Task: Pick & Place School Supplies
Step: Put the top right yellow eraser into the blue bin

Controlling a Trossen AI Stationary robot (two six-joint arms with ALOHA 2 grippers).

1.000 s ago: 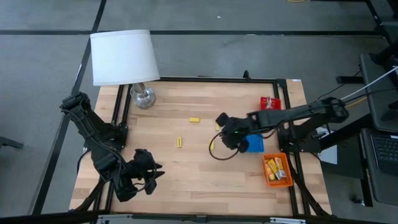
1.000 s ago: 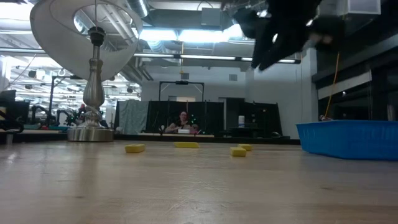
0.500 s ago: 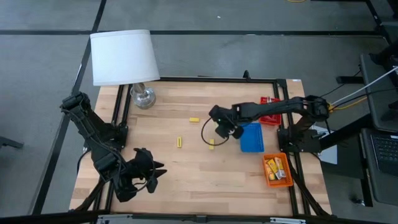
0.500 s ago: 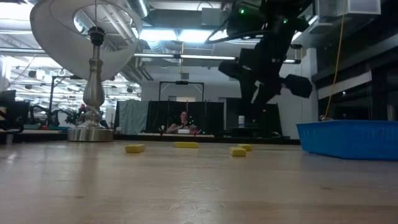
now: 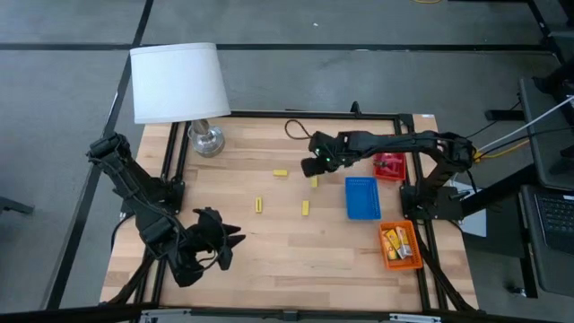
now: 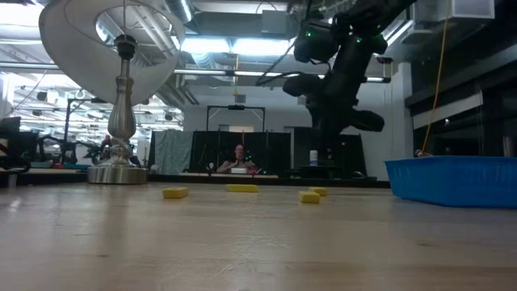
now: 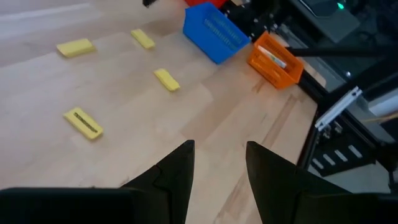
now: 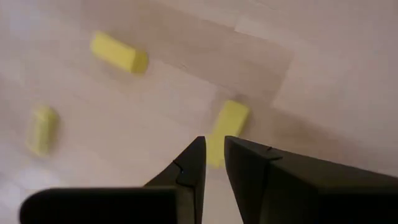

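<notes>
Four small yellow oblong pieces lie flat on the wooden table: one (image 5: 281, 172), one (image 5: 314, 181), one (image 5: 258, 205) and one (image 5: 305, 208). My right gripper (image 5: 310, 168) hangs above the table's far middle. In its wrist view, my right gripper (image 8: 213, 144) shows its fingers open by a narrow gap, just short of a yellow piece (image 8: 227, 124), touching nothing. My left gripper (image 5: 226, 246) waits open near the table's near-left corner. Flat yellow packs (image 5: 395, 242) lie in the orange tray. Red-handled tools can be made out in the red tray.
The blue tray (image 5: 362, 197), red tray (image 5: 389, 165) and orange tray (image 5: 410, 258) stand along the table's right side. A white-shaded lamp (image 5: 178, 82) stands on its silver base (image 5: 206, 140) at the far-left corner. Bare wood lies between the pieces and the near edge.
My right gripper has travelled from above the wood left of the blue tray toward the table's far edge, and now hangs over the yellow piece near the far middle. The blue tray has come into full view. The yellow pieces have stayed where they were.
</notes>
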